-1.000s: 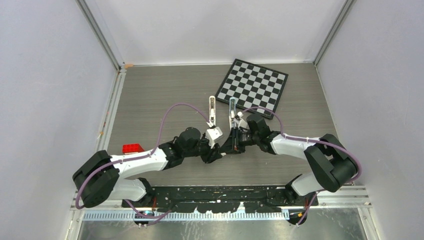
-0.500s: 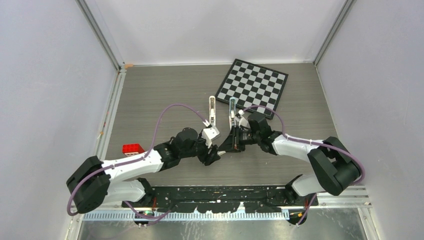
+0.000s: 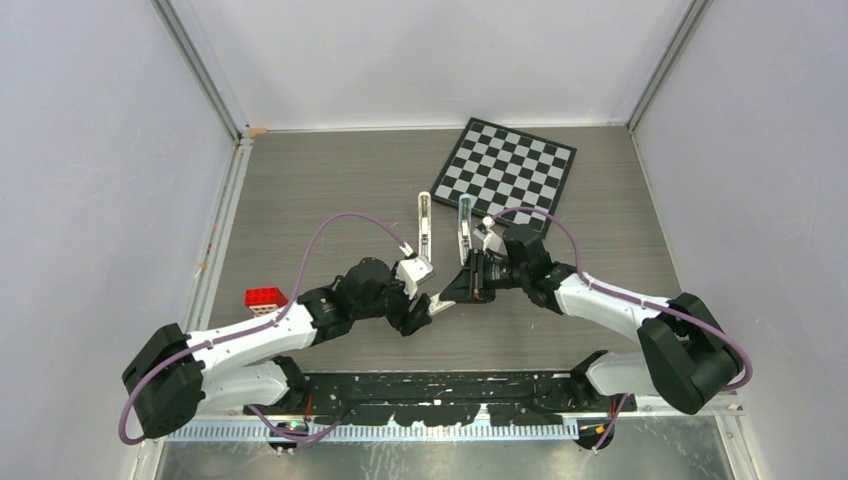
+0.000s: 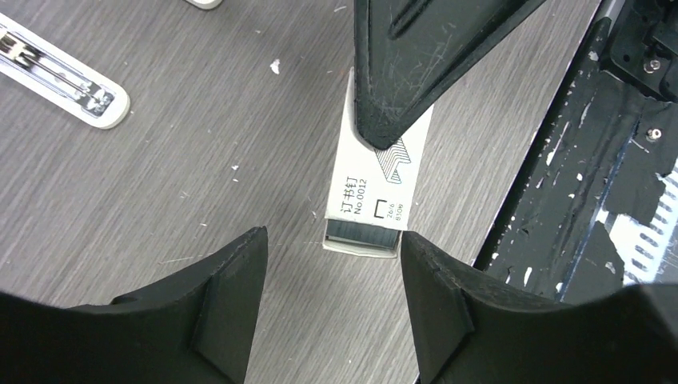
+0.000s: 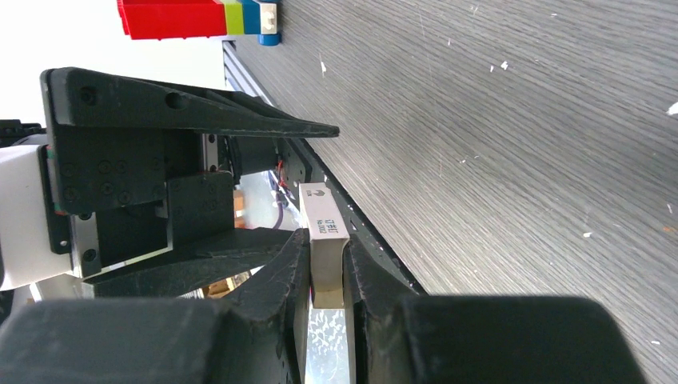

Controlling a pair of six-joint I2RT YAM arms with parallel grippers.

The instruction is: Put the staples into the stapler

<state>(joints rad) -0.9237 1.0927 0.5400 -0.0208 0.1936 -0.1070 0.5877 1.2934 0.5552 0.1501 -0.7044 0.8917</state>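
The staples sit in a small white printed box, and the grey strip shows at its open end. My right gripper is shut on this box and holds it well above the table near the front edge. My left gripper is open, its fingers either side of the box's open end without touching it. In the top view the left gripper and the right gripper meet tip to tip. The stapler lies beyond them, a white bar with its metal channel facing up.
A teal-and-grey long piece lies beside the white stapler bar. A chessboard lies at the back right. A red toy brick rests just behind the left arm. The black base rail runs close to the box.
My left gripper has opened and drawn back toward the near left. The box stays pinched in the right gripper, which shifted slightly.
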